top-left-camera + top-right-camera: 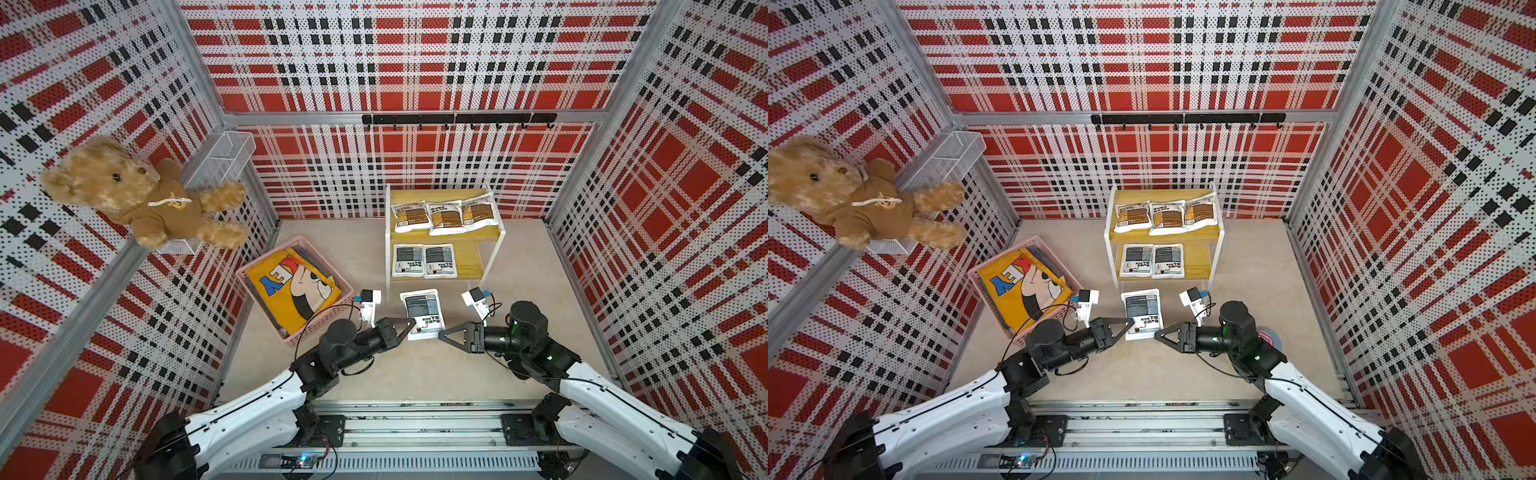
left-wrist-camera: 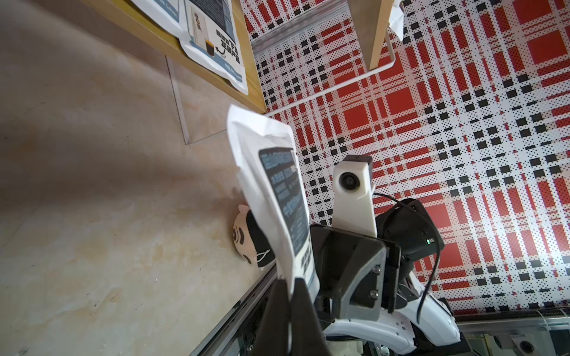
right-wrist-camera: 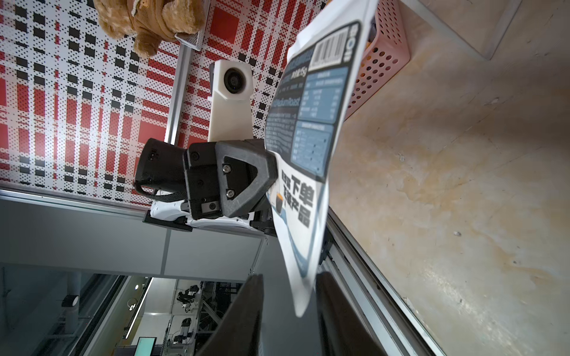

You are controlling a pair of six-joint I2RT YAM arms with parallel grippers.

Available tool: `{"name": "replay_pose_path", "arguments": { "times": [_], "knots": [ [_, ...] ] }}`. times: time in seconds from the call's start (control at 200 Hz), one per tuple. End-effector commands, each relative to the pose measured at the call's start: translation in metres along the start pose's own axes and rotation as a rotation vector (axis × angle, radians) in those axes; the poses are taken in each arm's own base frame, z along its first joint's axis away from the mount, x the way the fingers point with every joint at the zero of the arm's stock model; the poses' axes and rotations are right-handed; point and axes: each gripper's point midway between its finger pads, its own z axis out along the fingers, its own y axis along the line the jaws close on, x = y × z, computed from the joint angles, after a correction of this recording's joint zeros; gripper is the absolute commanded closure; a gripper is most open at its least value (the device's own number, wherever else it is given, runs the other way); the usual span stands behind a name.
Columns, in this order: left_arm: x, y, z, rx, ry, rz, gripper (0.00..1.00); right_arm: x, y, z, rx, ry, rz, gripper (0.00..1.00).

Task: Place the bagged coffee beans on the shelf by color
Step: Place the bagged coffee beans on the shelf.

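Grey pouch: left gripper is clamping one corner; right gripper, jaws half-open, is straddling the opposite edge and should bite deep before the left lets go.

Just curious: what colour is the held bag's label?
Dark grey with pale blue panels on the white bag; clearest in the right wrist view.

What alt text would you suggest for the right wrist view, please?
A grey-label pouch is pinched by the left end effector; the open right end effector straddles another corner. A pink basket stands behind.
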Motion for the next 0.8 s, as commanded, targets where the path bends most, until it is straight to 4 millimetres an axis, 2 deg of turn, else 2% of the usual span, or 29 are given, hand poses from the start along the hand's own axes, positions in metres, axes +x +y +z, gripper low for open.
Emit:
{"name": "replay_pose_path", "arguments": {
  "times": [0.0, 0.16, 0.376, 0.426, 0.506, 0.606, 0.676, 0.792],
  "knots": [
    [-0.005, -0.021, 0.001, 0.059, -0.011, 0.033, 1.0, -0.008, 0.003, 0.002, -0.003, -0.032, -0.031, 0.69],
    [-0.003, -0.019, 0.004, 0.056, 0.001, 0.031, 1.0, -0.016, 0.003, 0.008, 0.005, -0.047, -0.033, 0.78],
    [-0.004, -0.016, 0.004, 0.048, -0.002, 0.028, 1.0, -0.018, 0.001, 0.011, 0.033, -0.048, -0.038, 1.0],
    [-0.005, -0.014, 0.004, 0.044, -0.007, 0.024, 0.9, -0.02, -0.001, 0.009, 0.056, -0.062, -0.043, 1.0],
    [-0.01, -0.01, 0.002, 0.026, -0.025, 0.017, 0.66, -0.024, -0.004, 0.002, 0.107, -0.098, -0.054, 1.0],
    [-0.018, -0.004, -0.005, -0.009, -0.063, 0.021, 0.48, -0.03, -0.007, -0.011, 0.194, -0.152, -0.074, 1.0],
    [-0.024, 0.003, -0.011, -0.051, -0.093, 0.023, 0.4, -0.034, -0.013, -0.023, 0.284, -0.181, -0.086, 1.0],
    [-0.031, 0.014, -0.026, -0.108, -0.139, 0.027, 0.39, -0.045, -0.024, -0.047, 0.476, -0.24, -0.099, 1.0]
  ]
}}
